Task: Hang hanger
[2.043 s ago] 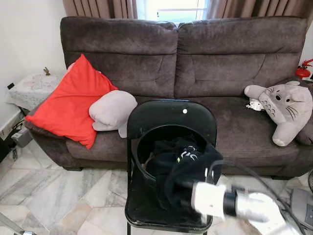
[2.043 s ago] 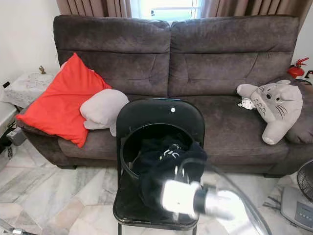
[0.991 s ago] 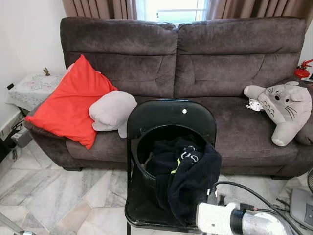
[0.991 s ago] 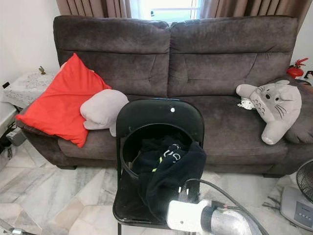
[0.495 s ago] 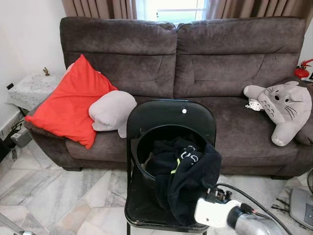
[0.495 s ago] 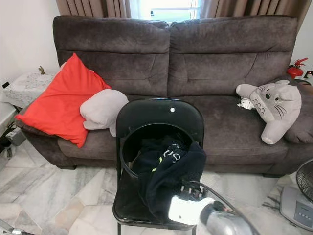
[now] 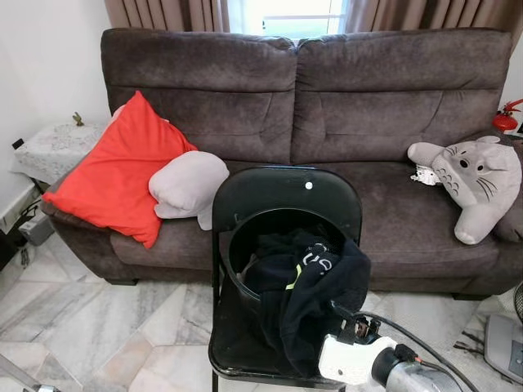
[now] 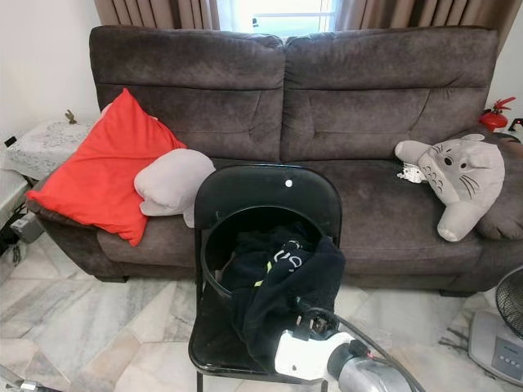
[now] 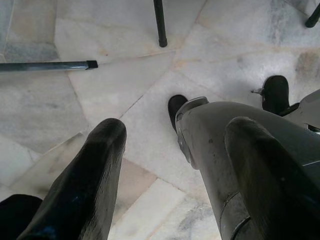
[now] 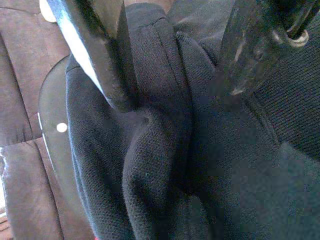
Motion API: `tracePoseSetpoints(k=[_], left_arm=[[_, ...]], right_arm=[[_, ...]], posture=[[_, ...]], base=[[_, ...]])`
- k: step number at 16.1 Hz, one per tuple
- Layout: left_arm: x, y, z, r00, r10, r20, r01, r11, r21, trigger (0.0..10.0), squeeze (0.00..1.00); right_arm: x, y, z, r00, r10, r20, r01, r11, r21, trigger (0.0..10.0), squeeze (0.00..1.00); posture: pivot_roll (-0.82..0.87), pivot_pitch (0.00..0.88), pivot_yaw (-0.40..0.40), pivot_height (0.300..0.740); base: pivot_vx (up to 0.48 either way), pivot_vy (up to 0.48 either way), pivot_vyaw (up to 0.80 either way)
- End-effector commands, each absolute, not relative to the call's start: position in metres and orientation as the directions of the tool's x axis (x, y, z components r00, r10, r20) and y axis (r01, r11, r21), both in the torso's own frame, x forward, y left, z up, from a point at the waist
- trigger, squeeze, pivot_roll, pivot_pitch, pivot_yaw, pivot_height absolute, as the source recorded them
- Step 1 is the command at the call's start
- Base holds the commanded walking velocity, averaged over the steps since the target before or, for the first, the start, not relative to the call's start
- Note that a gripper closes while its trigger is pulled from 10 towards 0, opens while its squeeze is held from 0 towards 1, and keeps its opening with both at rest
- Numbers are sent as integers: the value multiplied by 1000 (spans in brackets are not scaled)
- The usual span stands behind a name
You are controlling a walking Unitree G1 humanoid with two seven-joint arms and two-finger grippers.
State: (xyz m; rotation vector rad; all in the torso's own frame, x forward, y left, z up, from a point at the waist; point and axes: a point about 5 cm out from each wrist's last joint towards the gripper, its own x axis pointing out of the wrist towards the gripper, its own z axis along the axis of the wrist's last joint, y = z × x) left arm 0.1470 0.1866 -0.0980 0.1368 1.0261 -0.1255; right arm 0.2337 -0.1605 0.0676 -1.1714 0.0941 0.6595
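A black garment (image 7: 315, 298) spills out of a round black bucket (image 7: 243, 237) that stands on a black folding chair (image 7: 278, 192). The garment hangs over the bucket's front rim. My right arm's white wrist (image 7: 353, 359) is low at the chair's front right, pressed up to the hanging cloth. In the right wrist view my right gripper (image 10: 175, 92) stands open, its two fingers (image 10: 95, 50) astride a thick fold of the black garment (image 10: 155, 165). My left gripper (image 9: 175, 127) hangs open over the marble floor, beside my own leg. I see no hanger.
A dark brown sofa (image 7: 368, 106) runs behind the chair, with a red cushion (image 7: 114, 171), a grey pillow (image 7: 186, 184) and a grey plush toy (image 7: 474, 175). A cloth-covered side table (image 7: 49, 147) is at the left. A white appliance (image 7: 502, 343) sits on the floor at the right.
My right arm dropped from in front of the bucket to the chair's front edge, then crept left against the hanging garment. The garment now drapes lower over the rim.
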Motion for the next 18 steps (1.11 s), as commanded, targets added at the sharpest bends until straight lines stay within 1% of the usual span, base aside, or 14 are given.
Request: tracePoseSetpoints(k=[1,4,8,9,12,15,18], left_arm=[[140,189,-100,484,-38,-874,188,980,62,10000,0],[141,189,-100,483,-38,-875,186,981,60,10000,0],[142,188,-100,486,-39,-873,182,982,58,10000,0],[142,188,-100,487,-39,-872,180,982,57,10000,0],[143,187,-100,489,-38,-871,177,983,56,10000,0],[143,187,-100,490,-38,-871,174,983,55,10000,0],[143,187,-100,491,-36,-870,172,984,56,10000,0]], right_arm=[[224,-155,66,806,458,-375,-516,232,-825,10000,0],[218,-158,63,809,453,-375,-506,210,-837,10000,0],[222,-161,59,835,432,-342,-448,172,-877,10000,0],[221,-161,55,830,436,-347,-445,143,-884,10000,0],[217,-154,46,811,461,-361,-462,125,-878,10000,0],[217,-150,38,804,479,-352,-448,100,-888,10000,0],[218,-147,37,801,491,-344,-441,95,-892,10000,0]], posture=[[-14,0,36,740],[-17,2,34,740],[-18,8,29,740],[-19,8,28,740],[-19,8,26,740],[-20,8,27,740],[-15,12,26,740]], base=[[0,0,0],[0,0,0],[0,0,0],[0,0,0],[0,0,0],[0,0,0],[0,0,0]])
